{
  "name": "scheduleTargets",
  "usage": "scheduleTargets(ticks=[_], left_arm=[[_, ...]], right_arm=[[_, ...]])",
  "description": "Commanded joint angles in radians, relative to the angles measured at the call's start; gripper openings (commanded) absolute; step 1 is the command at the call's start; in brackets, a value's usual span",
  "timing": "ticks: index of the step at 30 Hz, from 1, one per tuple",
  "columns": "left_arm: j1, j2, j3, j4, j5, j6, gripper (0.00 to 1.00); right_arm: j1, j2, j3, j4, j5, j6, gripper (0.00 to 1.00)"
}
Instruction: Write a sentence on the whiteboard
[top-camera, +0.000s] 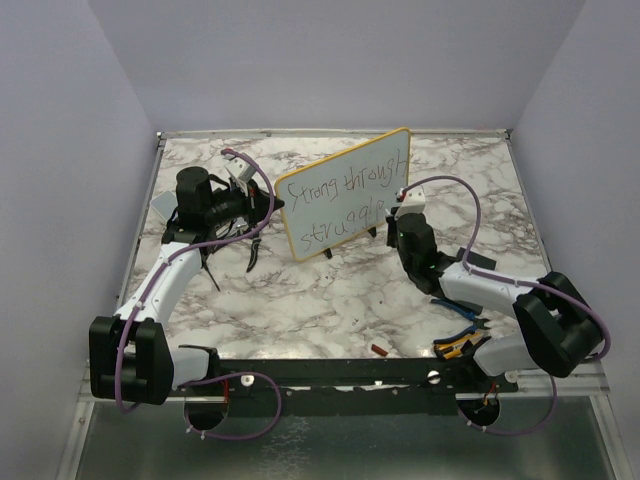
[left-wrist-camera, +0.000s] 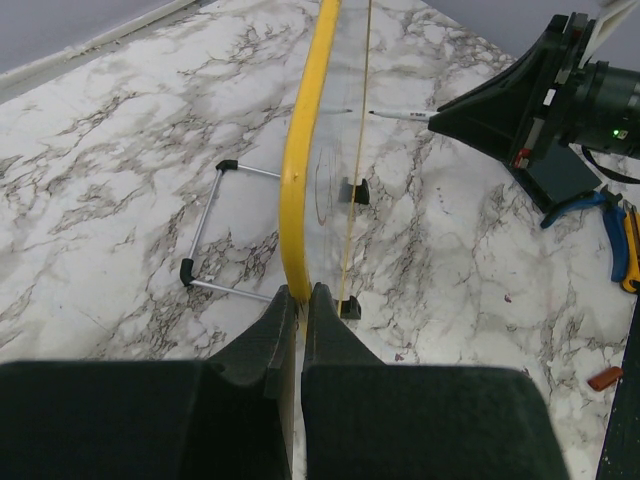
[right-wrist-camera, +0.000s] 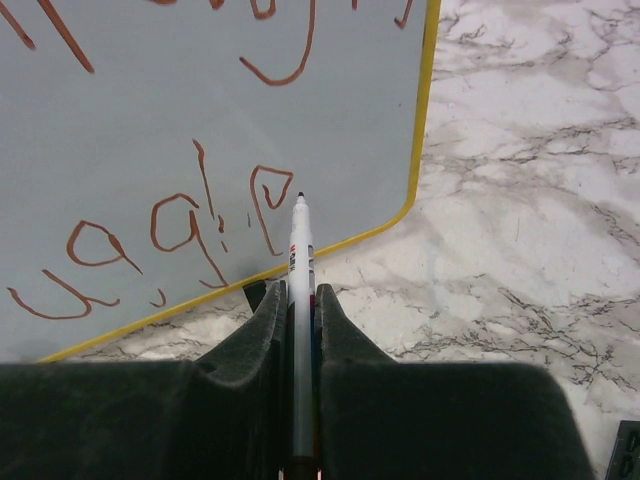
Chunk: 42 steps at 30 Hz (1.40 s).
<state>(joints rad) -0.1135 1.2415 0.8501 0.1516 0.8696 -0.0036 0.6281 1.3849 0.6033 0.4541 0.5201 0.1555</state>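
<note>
The whiteboard (top-camera: 345, 193), pale with a yellow frame, stands tilted on small black feet mid-table. The sentence (top-camera: 338, 205) runs in two lines of thin letters, reading about "Strong throught" over "struggle". My left gripper (top-camera: 268, 206) is shut on the board's left yellow edge (left-wrist-camera: 299, 190), seen edge-on in the left wrist view. My right gripper (top-camera: 400, 222) is shut on a white marker (right-wrist-camera: 300, 270). Its tip (right-wrist-camera: 300, 197) sits at the board face (right-wrist-camera: 150, 110), just right of the last red-brown letter in the lower line (right-wrist-camera: 268, 205).
A wire stand (left-wrist-camera: 215, 230) with black caps lies on the marble behind the board. A small red cap (top-camera: 380, 350) lies near the front edge. Blue and yellow pliers (top-camera: 462, 338) lie by the right arm's base.
</note>
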Motion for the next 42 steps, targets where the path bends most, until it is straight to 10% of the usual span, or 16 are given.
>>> scheduleTargets(ticks=[1, 42], left_arm=[[0.002, -0.018, -0.011, 0.012, -0.001, 0.027, 0.00], [0.002, -0.019, -0.013, 0.011, -0.003, 0.028, 0.00]], right_arm=[[-0.017, -0.038, -0.004, 0.002, 0.033, -0.017, 0.01], [-0.109, 0.051, 0.023, 0.015, -0.207, -0.010, 0.01]])
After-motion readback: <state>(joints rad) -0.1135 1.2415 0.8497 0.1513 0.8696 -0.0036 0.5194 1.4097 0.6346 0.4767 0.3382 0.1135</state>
